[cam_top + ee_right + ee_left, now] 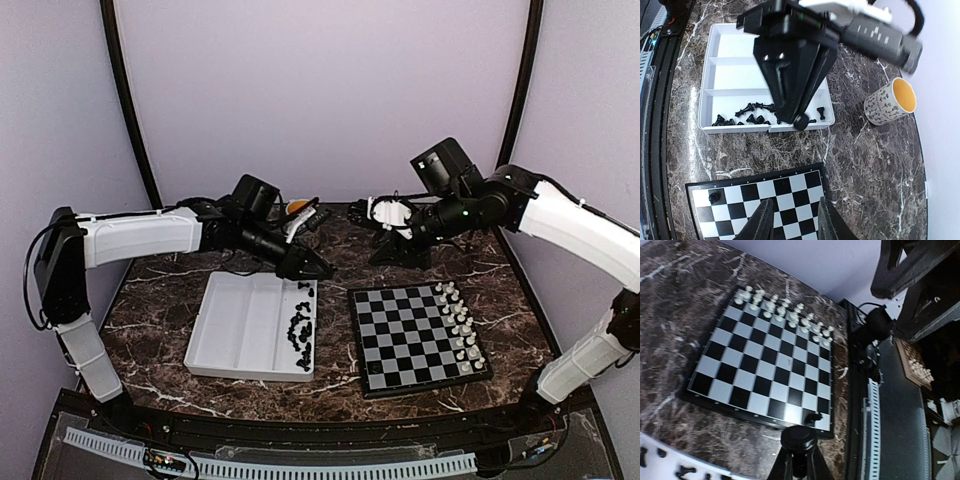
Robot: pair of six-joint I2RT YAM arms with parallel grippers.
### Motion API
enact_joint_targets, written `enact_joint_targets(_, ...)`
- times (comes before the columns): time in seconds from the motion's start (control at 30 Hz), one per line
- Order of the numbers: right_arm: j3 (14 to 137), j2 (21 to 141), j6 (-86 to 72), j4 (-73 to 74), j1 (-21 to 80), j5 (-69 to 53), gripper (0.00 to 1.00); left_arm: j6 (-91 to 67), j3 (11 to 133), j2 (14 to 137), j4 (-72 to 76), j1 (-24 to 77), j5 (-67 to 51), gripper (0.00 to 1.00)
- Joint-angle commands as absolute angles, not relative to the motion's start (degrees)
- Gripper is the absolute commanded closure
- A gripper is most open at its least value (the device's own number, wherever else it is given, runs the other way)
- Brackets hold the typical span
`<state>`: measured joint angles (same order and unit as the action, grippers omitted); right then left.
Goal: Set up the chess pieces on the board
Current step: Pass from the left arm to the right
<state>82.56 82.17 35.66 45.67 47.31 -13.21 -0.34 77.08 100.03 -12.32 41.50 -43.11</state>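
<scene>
The board [415, 335] lies at the right of the table, and white chess pieces [460, 320] stand in two rows along its right edge. Black chess pieces [300, 325] lie loose in the right compartment of a white tray [240, 325]. My left gripper [799, 450] hangs between tray and board, shut on a black piece [799, 439] whose round base points outward. A single black piece [813, 416] stands on an edge square next to a corner square of the board [765, 365]. My right gripper [792, 220] hovers open above the board's far left corner [790, 195], nothing between its fingers [762, 220].
A patterned mug [890, 102] with an orange inside stands at the back of the table beyond the tray [765, 70]. The left arm [795, 65] reaches over the tray's edge. A slotted white cable duct [872, 430] runs along the table's near edge.
</scene>
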Motion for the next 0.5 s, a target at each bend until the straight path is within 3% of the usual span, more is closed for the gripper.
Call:
enact_joint_targets(0.0,85.17,84.10,42.77,48.73,47.48,-14.81,0.67,-1.66,81.30,103.38,-23.41,43.50,-57.29,1.00)
enact_joint_targets(0.47,84.34,88.68,48.69,50.40,59.30,-4.13,0.56,-11.75,80.97,106.71,-20.52,44.36,-70.53,0.97)
